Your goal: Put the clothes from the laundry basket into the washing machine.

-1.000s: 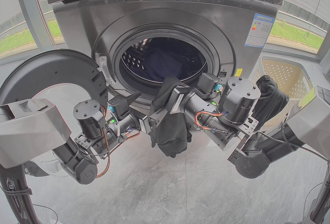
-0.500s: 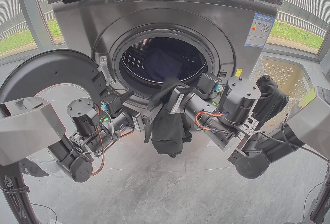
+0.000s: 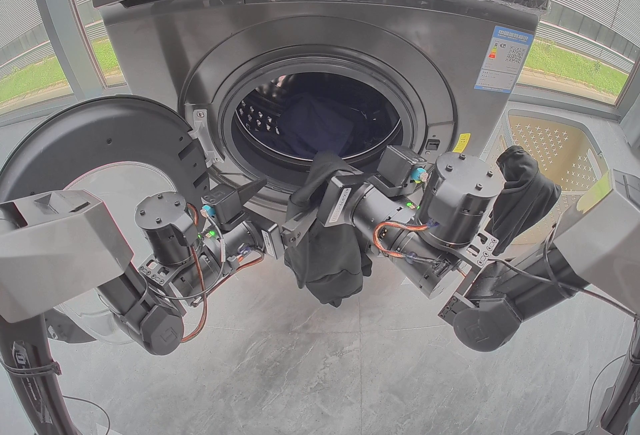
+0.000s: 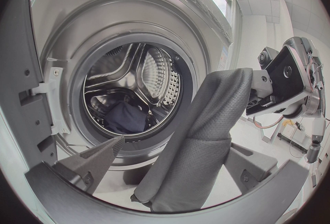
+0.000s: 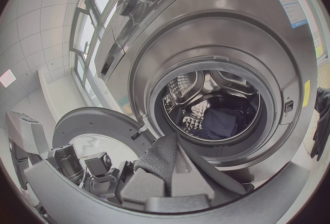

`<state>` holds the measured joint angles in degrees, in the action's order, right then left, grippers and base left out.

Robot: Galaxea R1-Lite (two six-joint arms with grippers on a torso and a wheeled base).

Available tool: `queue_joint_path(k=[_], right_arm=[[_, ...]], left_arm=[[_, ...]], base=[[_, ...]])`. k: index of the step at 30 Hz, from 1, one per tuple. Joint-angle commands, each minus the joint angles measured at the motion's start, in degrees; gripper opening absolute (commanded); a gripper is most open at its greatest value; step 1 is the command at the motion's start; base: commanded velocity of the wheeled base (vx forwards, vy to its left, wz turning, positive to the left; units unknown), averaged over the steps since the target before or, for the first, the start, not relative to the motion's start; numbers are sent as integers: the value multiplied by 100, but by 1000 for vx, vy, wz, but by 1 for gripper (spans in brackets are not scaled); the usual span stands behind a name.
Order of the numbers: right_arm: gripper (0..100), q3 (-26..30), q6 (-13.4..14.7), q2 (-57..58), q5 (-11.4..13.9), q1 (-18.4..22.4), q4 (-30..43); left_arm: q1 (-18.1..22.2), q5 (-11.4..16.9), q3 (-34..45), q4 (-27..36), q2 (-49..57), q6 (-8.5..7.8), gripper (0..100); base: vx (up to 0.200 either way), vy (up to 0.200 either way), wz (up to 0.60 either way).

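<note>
Floor: grey marbled tiles (image 3: 300,363) lie under both arms.
Room: tall windows (image 3: 40,23) stand behind the washing machine, with grass outside; the wrist views take in white walls and a tiled ceiling.
Washing machine (image 3: 167,56): one front loader, just ahead of both grippers. Its round door (image 3: 100,136) is swung wide open on the left gripper's outer side.
Laundry basket (image 3: 567,150): one, beige and perforated, on the floor well to the outer side of the right gripper.
Clothes, count: three dark pieces.
Black garment (image 3: 330,256): pinched at its top by the right gripper, it hangs down below the gripper in front of the drum mouth, clear of the floor.
Navy garment (image 3: 313,123): lies inside the drum, beyond both grippers.
Third garment (image 3: 527,196): draped over the basket's near rim, behind the right arm.
Right gripper (image 3: 331,184): clamped on the black garment, level with the lower lip of the drum opening.
Left gripper (image 3: 298,231): fingers spread wide, just beside and a little below the right gripper, with the hanging cloth between its fingers.
Head view adds: the basket's interior and the full hanging length of the held cloth.
Left wrist view adds: the cloth's mesh weave hanging between the two spread fingers (image 4: 99,157), and the shiny drum paddles.
Right wrist view adds: the cloth folded over the closed fingers (image 5: 144,187), and the left arm in front of the door.
</note>
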<state>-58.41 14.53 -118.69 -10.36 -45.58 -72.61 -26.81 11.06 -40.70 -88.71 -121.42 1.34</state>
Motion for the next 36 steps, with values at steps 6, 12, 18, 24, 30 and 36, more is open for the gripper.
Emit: queue_joint_path(k=[6,12,18,24,30,36], right_arm=[[0,31,-3,-14,-1,-3,-8],[0,40,6,-67,8,-12,-8],[0,66,15,-146,17,-56,-34],[100,207,-3,-207,122,-65,-228],[100,418,-12,-243,184,-83,-245],[100,1094,-398,-251,403,-47,-175]], left_arm=[[-26,2,-263,-6,-242,-117,0],[-18,-25,-394,-6,-145,-99,0],[-61,-16,-236,-6,180,-73,0],[35,28,45,-6,611,-81,0],[106,-16,71,-6,1006,-55,0],[158,-51,-175,29,1270,-46,0]], base=[[0,0,0],[0,0,0],[0,0,0],[0,0,0],[0,0,0],[0,0,0]])
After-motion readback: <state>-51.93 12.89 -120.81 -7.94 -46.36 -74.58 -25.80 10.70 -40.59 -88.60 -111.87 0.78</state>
